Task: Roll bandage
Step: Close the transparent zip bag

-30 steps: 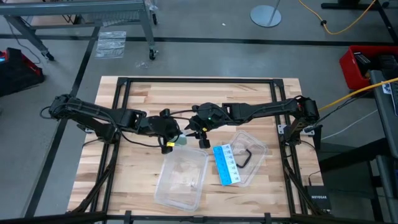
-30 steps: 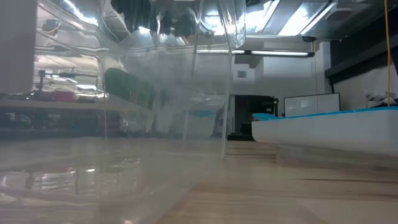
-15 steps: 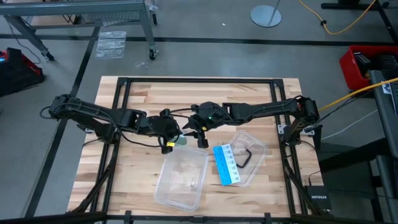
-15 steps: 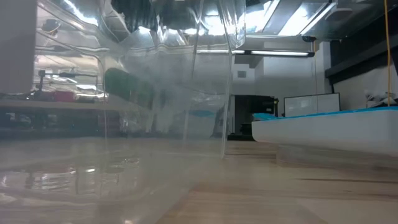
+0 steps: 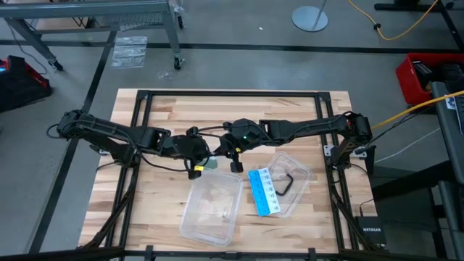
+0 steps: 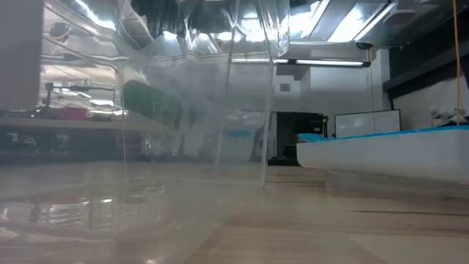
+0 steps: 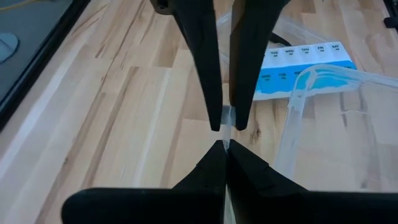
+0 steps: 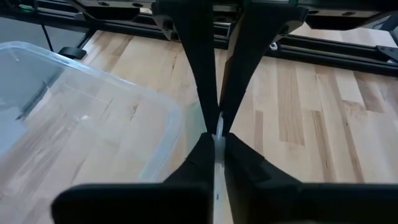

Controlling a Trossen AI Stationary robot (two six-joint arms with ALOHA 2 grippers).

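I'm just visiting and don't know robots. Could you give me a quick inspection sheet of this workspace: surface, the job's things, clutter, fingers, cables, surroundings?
Surface: pale wooden table, framed by black rails.
Job's things: the bandage, a small greenish piece, lies between the two grippers at mid-table; whether either holds it cannot be told.
Clutter: clear plastic tub near the front edge; blue-and-white pill organizer beside it, resting against a second clear container.
Grippers: left gripper has its fingers shut; right gripper has its fingers nearly together. Both meet at the bandage.
Cables: yellow cable on the right; black cables along the arms.
Surroundings: grey floor, red bin, metal frame legs.
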